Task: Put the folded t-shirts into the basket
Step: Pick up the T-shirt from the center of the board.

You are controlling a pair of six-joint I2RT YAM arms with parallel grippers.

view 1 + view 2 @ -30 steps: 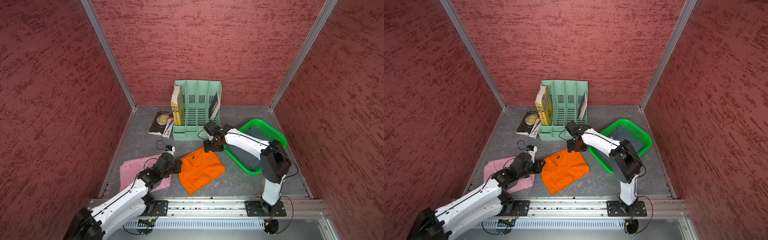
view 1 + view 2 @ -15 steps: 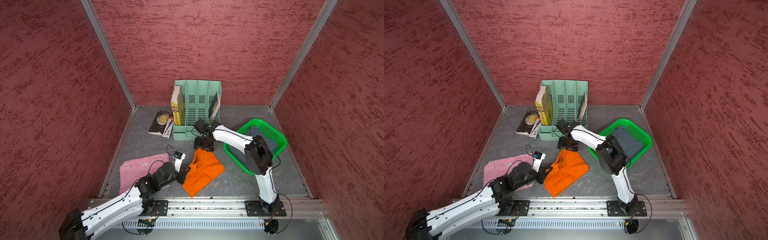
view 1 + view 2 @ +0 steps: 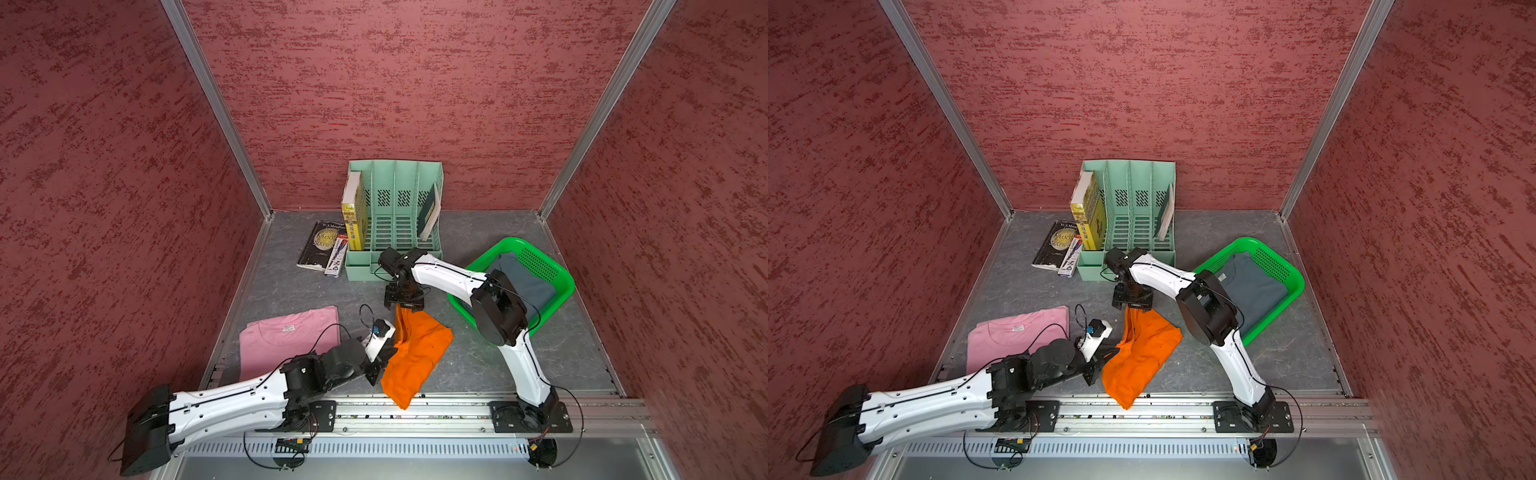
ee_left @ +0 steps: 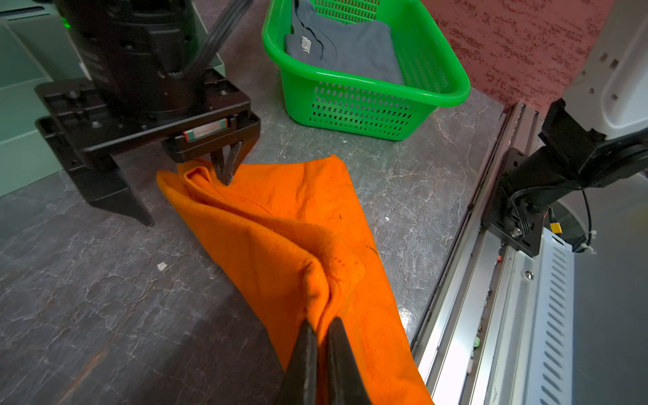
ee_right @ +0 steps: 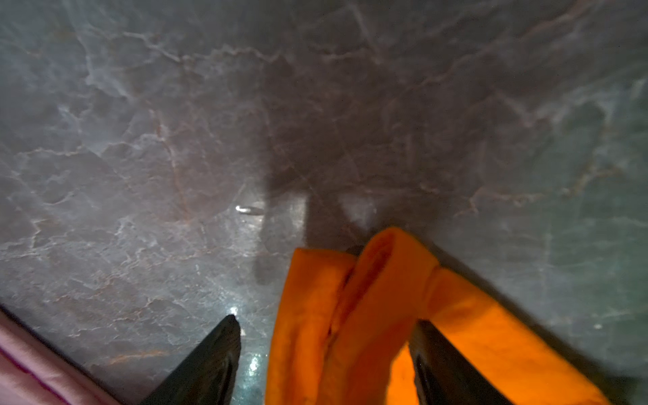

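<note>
The left tool (image 4: 321,336) is closed tight, pinching a raised ridge of the orange t-shirt (image 3: 415,353) near its left edge. The right tool (image 5: 326,322) stands wide open over the shirt's far corner. Its jaws straddle a bunched fold of orange cloth without clamping it, and one fingertip rests on the cloth near its edge. Between the two tools the shirt is pulled up into a crumpled, stretched wedge rather than a flat rectangle. Its near corner hangs over the front edge of the table (image 3: 291,291) onto the metal rail (image 3: 457,405).

The basket (image 4: 368,81) sits at the right side of the table, near the right wall, with the grey-blue t-shirt (image 3: 523,282) lying inside it. A strip of bare table separates its near rim from the orange shirt's right edge.

The pink t-shirt (image 3: 286,340) lies flat at the front left, partly under the left arm, close to the left wall. A file organizer (image 3: 395,216) stands at the back, with a black book (image 3: 320,245) beside it. Open table runs between these and the pink shirt.
</note>
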